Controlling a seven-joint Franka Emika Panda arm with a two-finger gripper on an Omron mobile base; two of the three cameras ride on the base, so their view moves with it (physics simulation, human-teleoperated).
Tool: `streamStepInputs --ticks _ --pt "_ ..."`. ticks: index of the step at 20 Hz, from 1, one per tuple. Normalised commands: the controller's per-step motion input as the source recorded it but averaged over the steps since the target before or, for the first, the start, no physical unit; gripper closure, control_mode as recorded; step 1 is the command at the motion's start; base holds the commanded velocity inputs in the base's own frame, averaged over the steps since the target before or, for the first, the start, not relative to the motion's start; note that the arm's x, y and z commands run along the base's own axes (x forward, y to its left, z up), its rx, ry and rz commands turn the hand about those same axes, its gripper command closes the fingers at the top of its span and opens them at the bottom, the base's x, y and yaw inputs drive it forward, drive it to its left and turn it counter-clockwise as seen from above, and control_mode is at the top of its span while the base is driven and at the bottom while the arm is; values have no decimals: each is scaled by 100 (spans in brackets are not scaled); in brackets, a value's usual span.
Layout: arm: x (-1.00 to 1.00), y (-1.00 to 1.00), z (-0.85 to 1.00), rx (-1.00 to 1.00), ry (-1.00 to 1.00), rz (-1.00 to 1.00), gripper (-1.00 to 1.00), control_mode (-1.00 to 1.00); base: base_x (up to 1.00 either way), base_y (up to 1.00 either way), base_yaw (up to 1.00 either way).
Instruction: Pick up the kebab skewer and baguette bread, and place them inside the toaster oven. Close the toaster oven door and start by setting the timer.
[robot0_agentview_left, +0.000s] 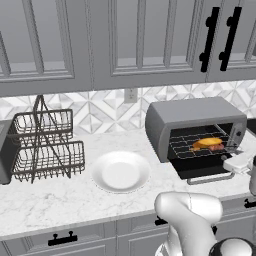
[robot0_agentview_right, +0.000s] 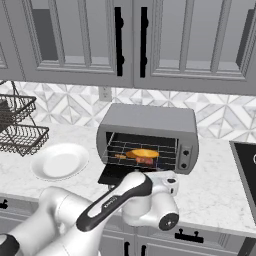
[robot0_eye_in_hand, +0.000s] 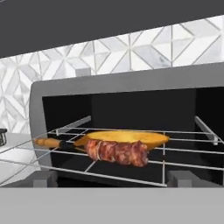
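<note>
The toaster oven (robot0_agentview_left: 190, 117) (robot0_agentview_right: 150, 117) (robot0_eye_in_hand: 131, 81) stands on the counter against the tiled wall. Its door (robot0_agentview_left: 205, 171) (robot0_agentview_right: 112, 175) is folded down flat in front. On the wire rack inside lie the golden baguette bread (robot0_agentview_left: 207, 142) (robot0_agentview_right: 142, 153) (robot0_eye_in_hand: 131, 137) and, just in front of it, the kebab skewer (robot0_agentview_left: 216, 148) (robot0_agentview_right: 145, 160) (robot0_eye_in_hand: 116, 152) with its brown-red chunks. My gripper (robot0_agentview_left: 239, 162) hovers over the right end of the lowered door, level with the rack and facing the cavity. It is open and nothing shows between its jaws.
A white plate (robot0_agentview_left: 120, 171) (robot0_agentview_right: 59, 161) lies on the marble counter left of the oven. Further left stands a two-tier wire basket (robot0_agentview_left: 42, 145) (robot0_agentview_right: 17, 125). A dark cooktop (robot0_agentview_right: 245, 170) is at the right. Wall cabinets hang above.
</note>
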Motion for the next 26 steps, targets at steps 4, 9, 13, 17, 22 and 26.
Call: streamStepInputs --ticks 4,9,13,17,22,26 --pt "0 46 -1 0 -8 -40 -100 -100 0 0 0" --pt "2 18 -7 0 -5 -28 -100 -100 0 0 0" --pt "2 4 -3 2 -1 -14 -100 -100 0 0 0" --pt "7 -11 -15 0 -1 3 -100 -100 0 0 0" --pt "1 -3 -32 -5 -2 16 -100 -100 0 0 0" --pt "12 0 -16 0 0 11 -100 -100 0 0 0"
